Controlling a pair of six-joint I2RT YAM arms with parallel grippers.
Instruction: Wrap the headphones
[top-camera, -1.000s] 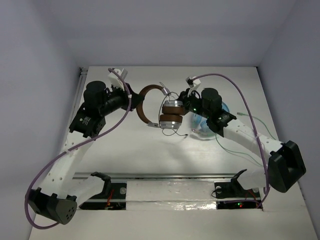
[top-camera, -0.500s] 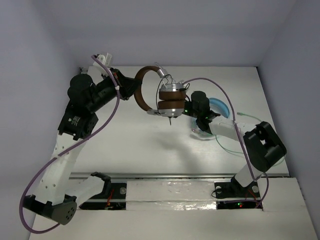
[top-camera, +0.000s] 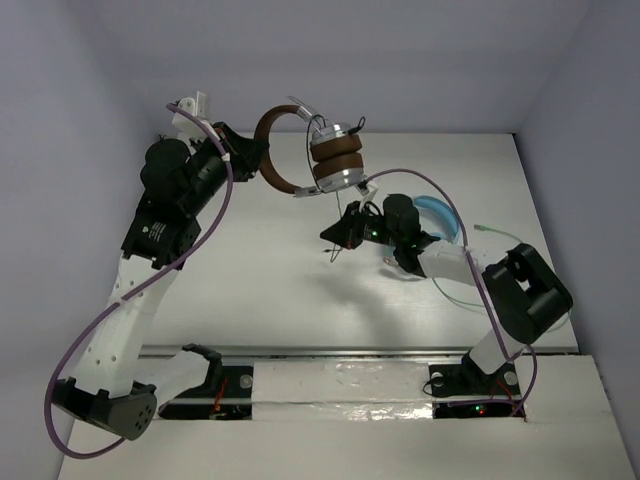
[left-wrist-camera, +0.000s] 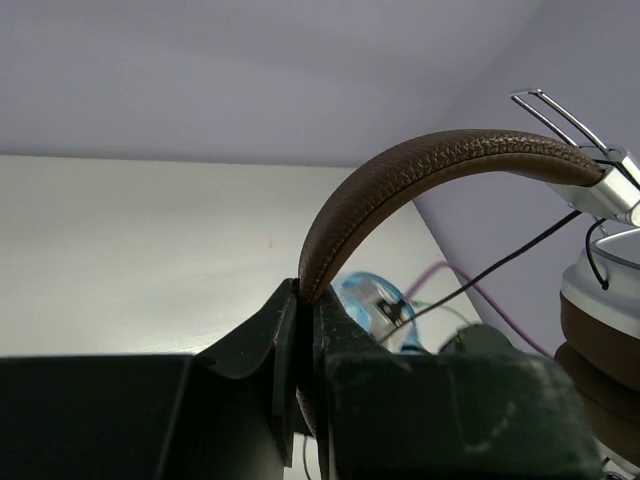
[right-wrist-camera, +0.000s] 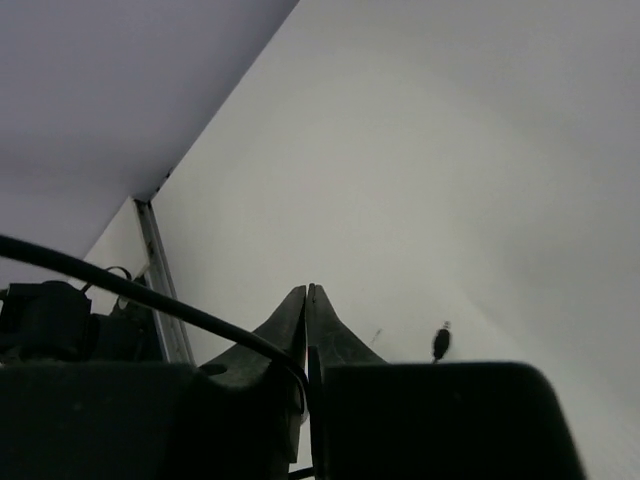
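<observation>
In the overhead view the brown headphones (top-camera: 336, 165) hang clear of the bench (top-camera: 260, 290) in the upper centre of the frame, silver cups stacked together to the right and the headband arching away to the left; the left gripper (top-camera: 250, 158) has them by that headband at the upper left, apparently so the cups and lead are free to be worked on; the right gripper (top-camera: 338, 232) sits just below the cups in the middle of the frame, where the lead drops, well placed to wind it; the light blue headphones (top-camera: 438, 212) and their green cable (top-camera: 455, 295) lie on the bench to the right, apart from all this.

From the left wrist, the left gripper (left-wrist-camera: 303, 320) is clamped narrowly on the leather headband (left-wrist-camera: 400, 180), which rises out of the jaws and curves to the upper right; the thin black cable (left-wrist-camera: 500, 270) runs slantwise below it toward the cup at the right edge.

From the right wrist, the right gripper (right-wrist-camera: 308, 300) is pressed together at its tips; the thin black cable (right-wrist-camera: 130, 290) sweeps in from the left and disappears between the fingers low in the frame, so it looks pinched there; the plug (right-wrist-camera: 440, 343) dangles at lower right above bare bench, which suggests winding is hardly begun.
</observation>
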